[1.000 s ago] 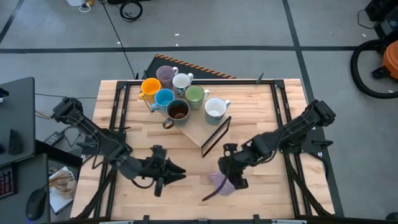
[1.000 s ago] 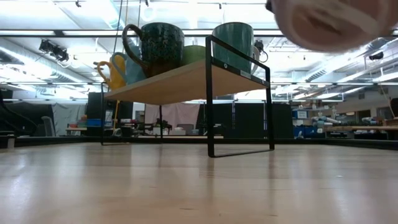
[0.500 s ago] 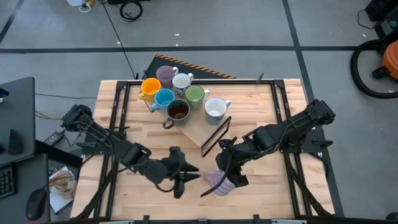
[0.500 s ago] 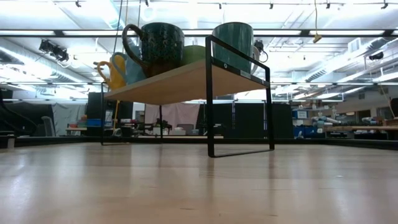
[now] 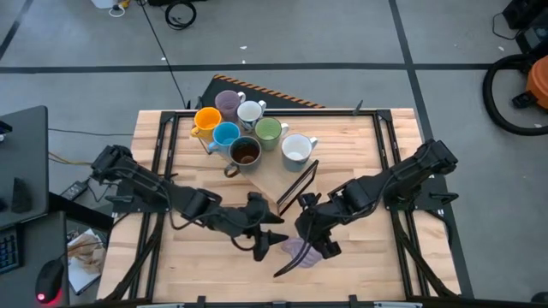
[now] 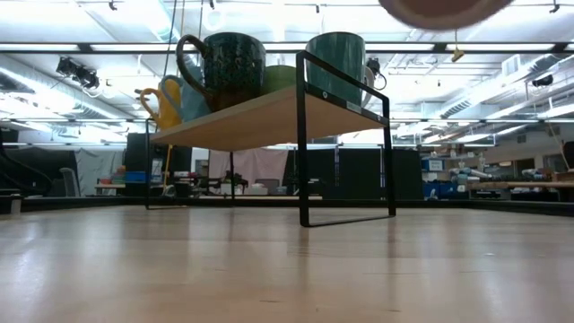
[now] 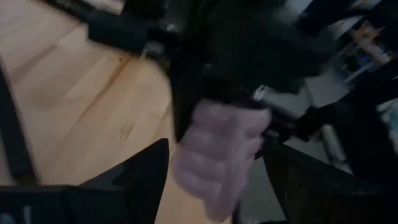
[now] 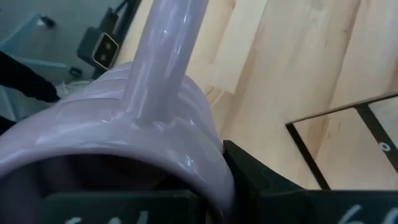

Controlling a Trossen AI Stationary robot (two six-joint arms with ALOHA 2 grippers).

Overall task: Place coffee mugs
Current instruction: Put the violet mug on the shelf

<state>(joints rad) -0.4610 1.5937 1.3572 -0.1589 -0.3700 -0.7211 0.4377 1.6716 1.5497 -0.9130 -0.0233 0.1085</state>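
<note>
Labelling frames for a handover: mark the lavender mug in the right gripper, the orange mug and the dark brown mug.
lavender mug (image 5: 301,251), high view, on its ribbed side.
orange mug (image 5: 207,119), high view, on its open mouth.
dark brown mug (image 5: 246,152), high view, on its inside bottom.

A: Floor? 
B: Grey concrete floor (image 5: 342,34), crossed by dark seam lines; black cable coil (image 5: 180,13) at 12 o'clock, orange-and-black vacuum (image 5: 522,85) at 2 o'clock.

A: Furniture? 
B: Light wood table (image 5: 360,171), centre; dark desk (image 5: 21,154) at 9 o'clock with a keyboard corner and a mouse (image 5: 49,281) at 8 o'clock.

A: Light? 
B: Rows of ceiling strip lights (image 6: 90,47), seen in the low view.

A: Far wall? 
B: Dark panels (image 6: 359,184) and a pale curtain (image 6: 260,166); cluttered benches (image 6: 502,188) at 3 o'clock.
</note>
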